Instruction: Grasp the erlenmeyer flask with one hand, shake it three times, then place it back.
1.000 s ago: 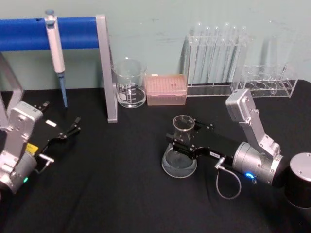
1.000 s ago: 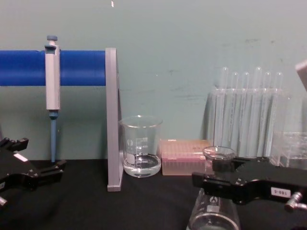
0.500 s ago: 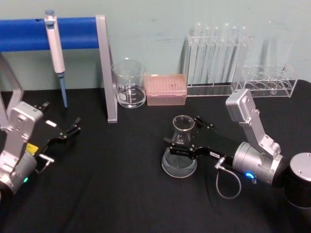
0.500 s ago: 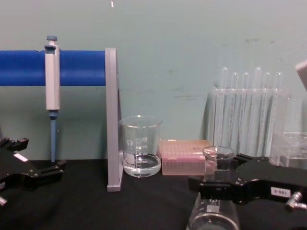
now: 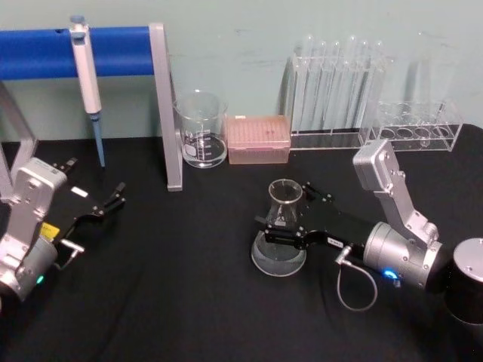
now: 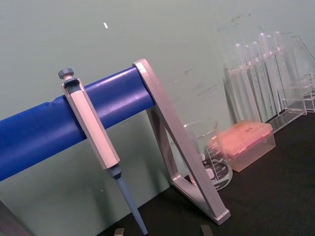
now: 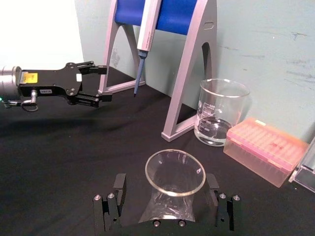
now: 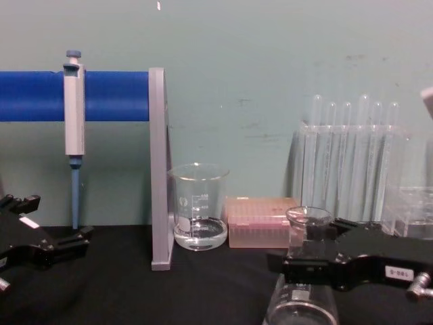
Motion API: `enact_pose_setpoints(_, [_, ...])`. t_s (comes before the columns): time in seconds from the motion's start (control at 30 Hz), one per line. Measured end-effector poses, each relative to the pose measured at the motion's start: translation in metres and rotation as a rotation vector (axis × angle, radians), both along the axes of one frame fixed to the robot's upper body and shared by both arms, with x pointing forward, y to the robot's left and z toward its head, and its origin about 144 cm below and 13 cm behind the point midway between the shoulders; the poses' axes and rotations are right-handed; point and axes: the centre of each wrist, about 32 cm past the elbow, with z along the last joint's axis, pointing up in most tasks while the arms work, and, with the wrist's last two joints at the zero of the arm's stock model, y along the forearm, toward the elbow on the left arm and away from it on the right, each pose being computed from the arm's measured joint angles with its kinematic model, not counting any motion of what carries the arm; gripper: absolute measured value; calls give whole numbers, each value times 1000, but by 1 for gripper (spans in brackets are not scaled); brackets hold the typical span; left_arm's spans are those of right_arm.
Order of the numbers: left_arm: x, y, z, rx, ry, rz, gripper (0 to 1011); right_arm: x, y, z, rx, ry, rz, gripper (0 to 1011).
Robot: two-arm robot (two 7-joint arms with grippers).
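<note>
Head view: the flask (image 5: 280, 230) stands upright on the black table (image 5: 189, 302), right of centre and in front of the pink tip box (image 5: 258, 139). The right gripper (image 5: 290, 221) reaches in from the right at neck height, one finger on each side of the neck; its fingers look spread, with a slight gap at the glass. The left gripper (image 5: 106, 205) hovers above the table at the far left, well apart from the flask, its fingers parted and holding nothing. Behind stand a beaker (image 5: 201, 129), a pipette (image 5: 87, 79) hung on a blue stand (image 5: 83, 51), and a rack of test tubes (image 5: 336, 90).

Left wrist view: the pipette (image 6: 93, 135) hangs on the blue stand (image 6: 34, 132), with the beaker (image 6: 209, 152) and tip box (image 6: 244, 144) beyond.

Right wrist view: the flask's rim (image 7: 174, 173) sits between the two black fingers (image 7: 115, 194), with clear gaps on both sides, so the grip is released. The left gripper (image 7: 93, 83) is far off, parted.

Chest view: the flask (image 8: 303, 271) stands at lower right, the right gripper (image 8: 318, 261) level with its neck. The left gripper (image 8: 57, 233) is at the left edge.
</note>
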Motion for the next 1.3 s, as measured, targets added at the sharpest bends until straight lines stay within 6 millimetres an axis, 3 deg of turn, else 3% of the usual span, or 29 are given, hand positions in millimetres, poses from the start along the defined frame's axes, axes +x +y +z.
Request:
enact_pose_setpoints(0.57, [0, 0, 0, 0, 0, 0, 1001, -17, -25, 10, -14, -18, 0, 1000])
enact_pose_setpoints(1.3, [0, 0, 0, 0, 0, 0, 1001, -24, -55, 26, -40, -30, 31, 1000])
